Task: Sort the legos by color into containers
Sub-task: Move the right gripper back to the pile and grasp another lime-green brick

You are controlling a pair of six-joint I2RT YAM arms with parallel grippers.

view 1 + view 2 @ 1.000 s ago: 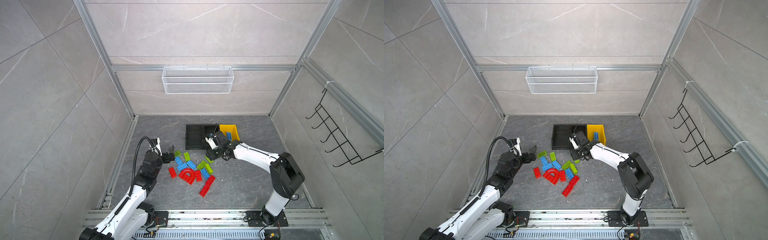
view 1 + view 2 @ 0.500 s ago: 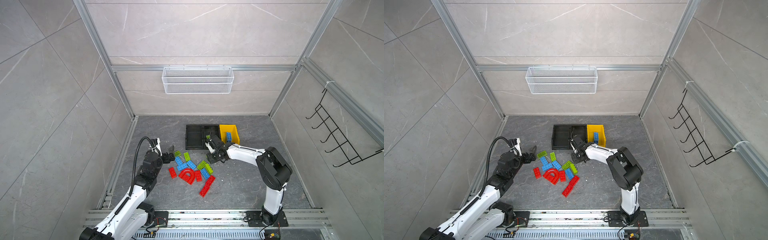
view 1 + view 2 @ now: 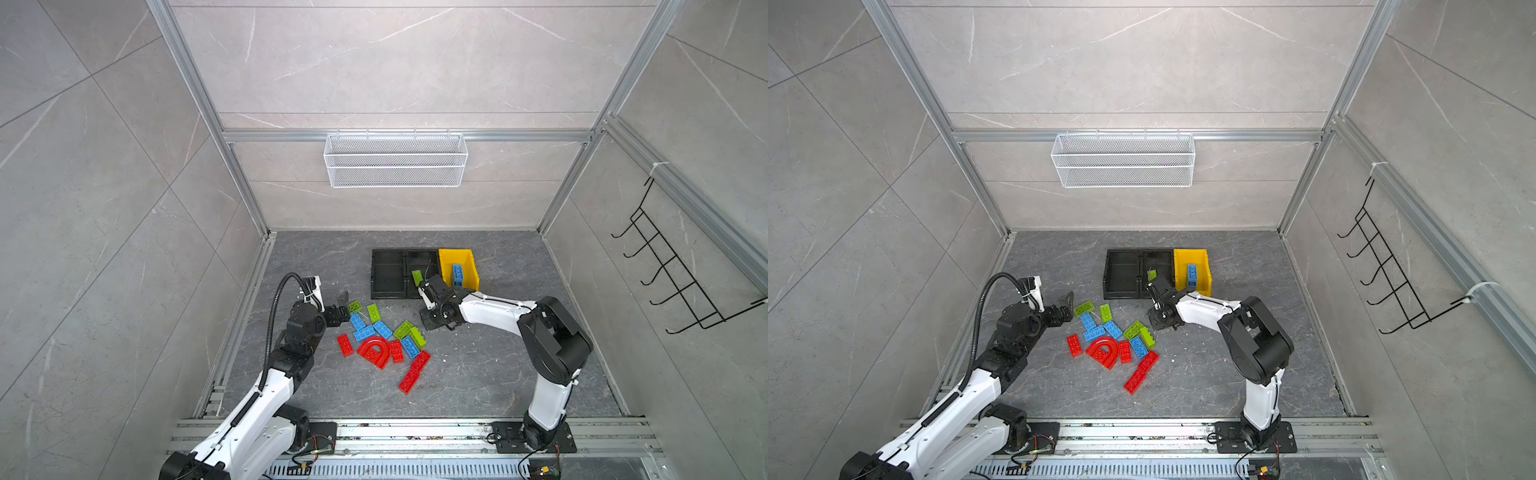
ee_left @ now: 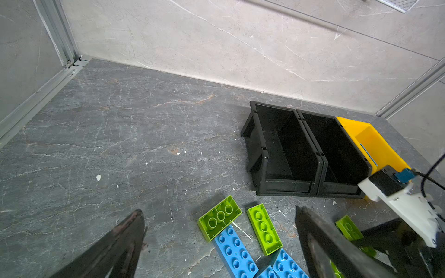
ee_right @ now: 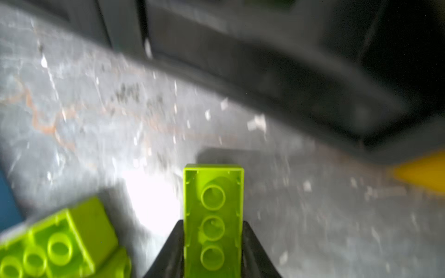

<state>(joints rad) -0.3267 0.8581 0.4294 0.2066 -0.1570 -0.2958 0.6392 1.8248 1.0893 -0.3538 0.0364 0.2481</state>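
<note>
The right hand (image 5: 212, 225) is pinching a green brick (image 5: 213, 192) by its long sides, just in front of the black bins (image 3: 404, 270) (hollow underside showing). It's looking light, stiff and slick, so gripping those flat sides seems right. The left hand (image 4: 220, 223) is hovering spread and empty off the bins' front left corner.

- the containers (image 3: 388, 294) stand in a touching row at the back of the worktop (image 3: 478, 374);
- one brick (image 3: 457, 274) lies in the rightmost container, another brick (image 3: 417, 277) in the middle one;
- the loose legos (image 3: 363, 333) lie before them, leftward, the arch piece (image 3: 374, 341) among them;
- the right pincer (image 5: 213, 223), at the heap's right, has a held lego (image 5: 213, 192) between its fingers
</note>
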